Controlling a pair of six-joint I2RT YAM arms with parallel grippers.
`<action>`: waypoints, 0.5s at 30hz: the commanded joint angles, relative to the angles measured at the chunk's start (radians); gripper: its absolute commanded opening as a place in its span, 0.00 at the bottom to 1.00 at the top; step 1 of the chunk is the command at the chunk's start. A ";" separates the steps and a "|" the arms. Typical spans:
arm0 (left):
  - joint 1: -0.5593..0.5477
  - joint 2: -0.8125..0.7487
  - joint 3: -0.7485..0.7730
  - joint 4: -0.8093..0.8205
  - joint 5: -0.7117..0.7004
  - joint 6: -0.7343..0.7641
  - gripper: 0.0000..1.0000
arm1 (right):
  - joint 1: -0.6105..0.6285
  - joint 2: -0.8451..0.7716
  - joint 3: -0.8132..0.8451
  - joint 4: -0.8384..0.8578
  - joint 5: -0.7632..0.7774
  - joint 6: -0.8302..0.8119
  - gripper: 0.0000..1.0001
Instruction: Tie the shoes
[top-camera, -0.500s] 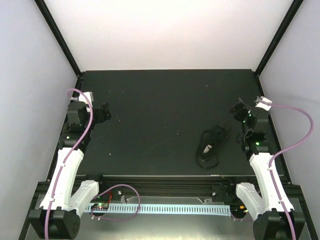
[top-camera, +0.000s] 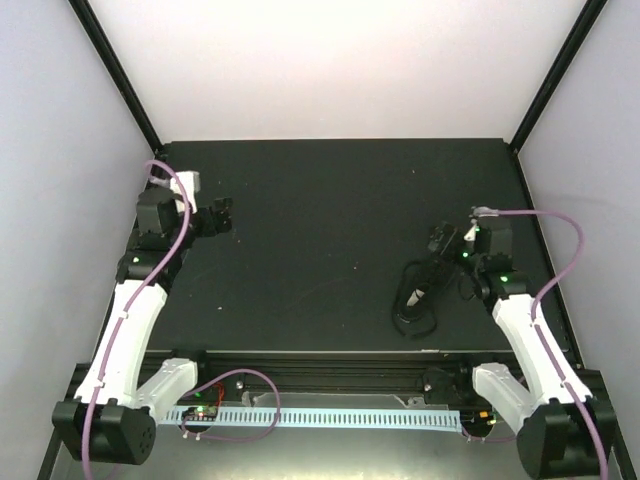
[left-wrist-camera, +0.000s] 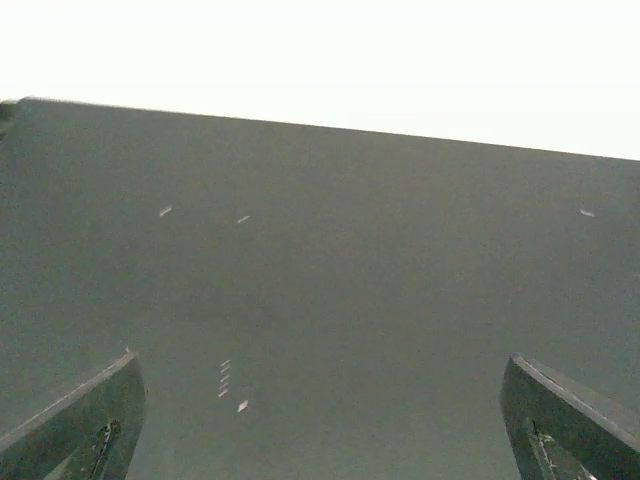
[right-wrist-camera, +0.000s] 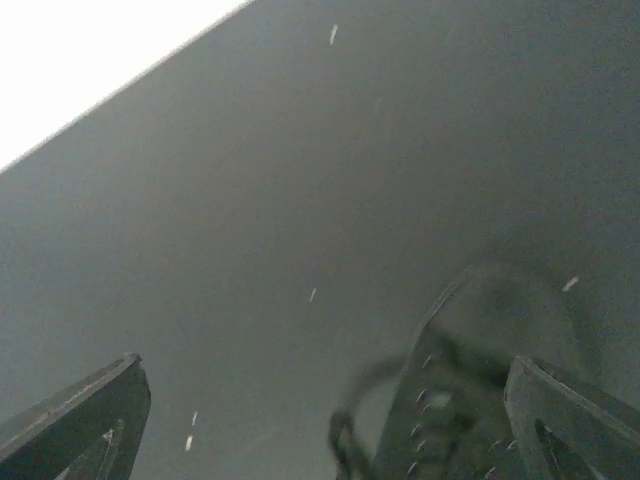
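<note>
Right now the right gripper (top-camera: 441, 240) hovers spread wide, with the shoe (top-camera: 424, 288) just below it, nearer one finger. The left gripper (top-camera: 218, 216), equally spread, sits well apart. Thin black laces (top-camera: 405, 322) on the black table (top-camera: 320, 220) could escape a pinch.

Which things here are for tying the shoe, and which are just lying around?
For the job: the shoe, the left gripper, the right gripper, both open.
Just there: the purple cables, the pale slotted strip in front of the table.
</note>
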 joint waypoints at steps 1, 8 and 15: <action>-0.115 0.031 0.110 0.040 0.126 0.121 0.99 | 0.145 0.080 -0.015 -0.128 -0.025 0.084 1.00; -0.143 0.019 0.043 0.070 0.001 0.176 0.99 | 0.213 0.165 -0.080 -0.182 0.087 0.164 1.00; -0.144 -0.002 0.009 0.084 -0.024 0.189 0.99 | 0.217 0.201 -0.062 -0.237 0.133 0.152 0.99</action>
